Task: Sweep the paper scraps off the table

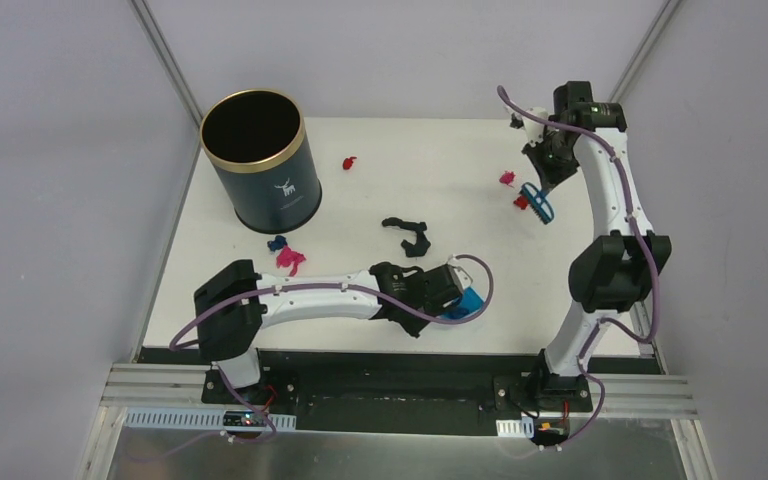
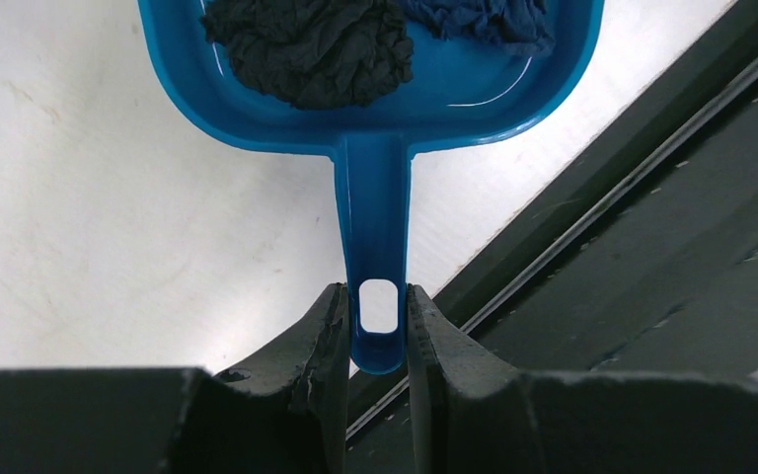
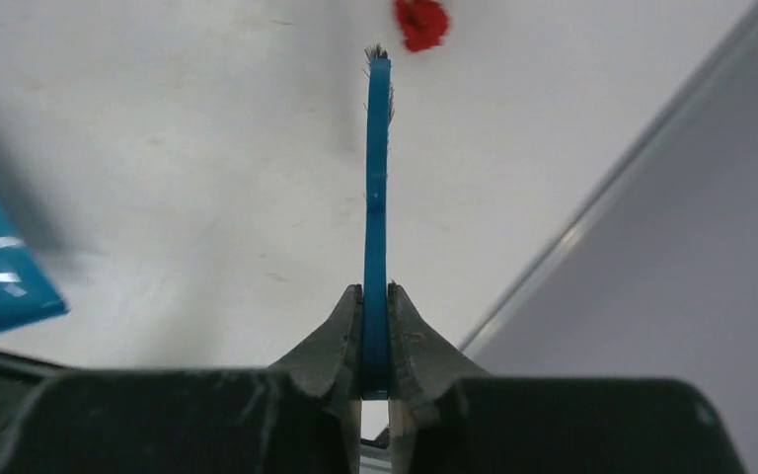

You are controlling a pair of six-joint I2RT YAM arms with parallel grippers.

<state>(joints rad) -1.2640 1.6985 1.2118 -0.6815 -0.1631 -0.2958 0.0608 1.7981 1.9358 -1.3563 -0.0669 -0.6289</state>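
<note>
By tabletop (image 1: 440, 170) front edge: left tool (image 2: 375, 298) clamped on dustpan (image 2: 372, 197) handle; dustpan holds black scrap (image 2: 306, 49), dark blue scrap (image 2: 484, 18). Near right edge, right tool (image 3: 375, 296) pinches brush (image 3: 377, 178).

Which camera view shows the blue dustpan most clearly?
The left wrist view: the dustpan fills the top, its handle clamped in the left tool, with dark scraps inside. The top external view shows only a blue corner; the right wrist view, one edge.

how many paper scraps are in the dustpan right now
2 in the dustpan: a black scrap left, a dark blue scrap right; the pan's front is cropped, so more may be hidden.
</note>
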